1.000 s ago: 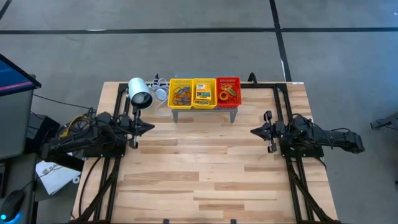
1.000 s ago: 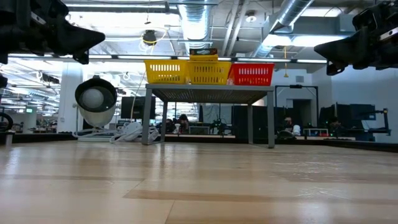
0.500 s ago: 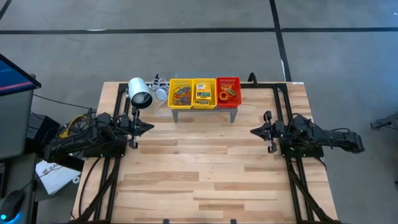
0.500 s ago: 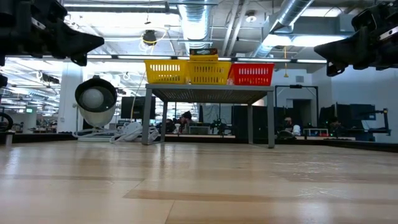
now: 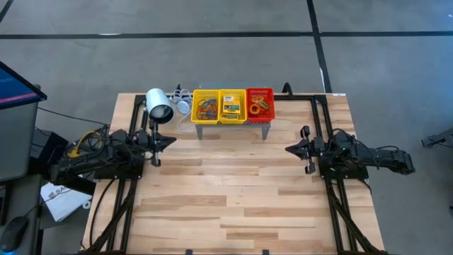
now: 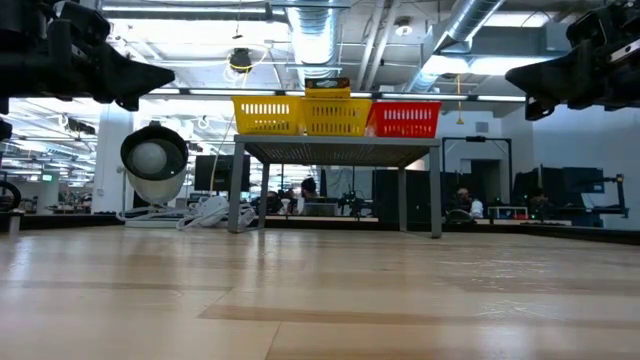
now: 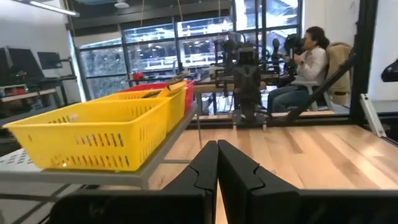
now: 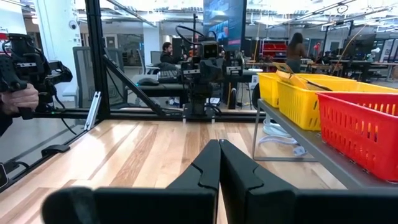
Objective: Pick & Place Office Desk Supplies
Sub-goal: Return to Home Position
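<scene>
At the worktop's [image 5: 233,191] left and right edges, your left fingers [image 7: 205,169] and right fingers [image 8: 209,167] are closed and empty; settle both arms home, clear of the grey stand [image 6: 340,143].

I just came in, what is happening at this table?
Nothing is being handled now. Two yellow baskets and a red basket of small supplies stand in a row on the grey stand at the far edge of the table. The left hand and the right hand are shut, empty, one at each side of it.

bright, even light from ceiling strips [image 6: 190,12], only a soft shadow beneath the grey stand [image 6: 340,145]
</scene>
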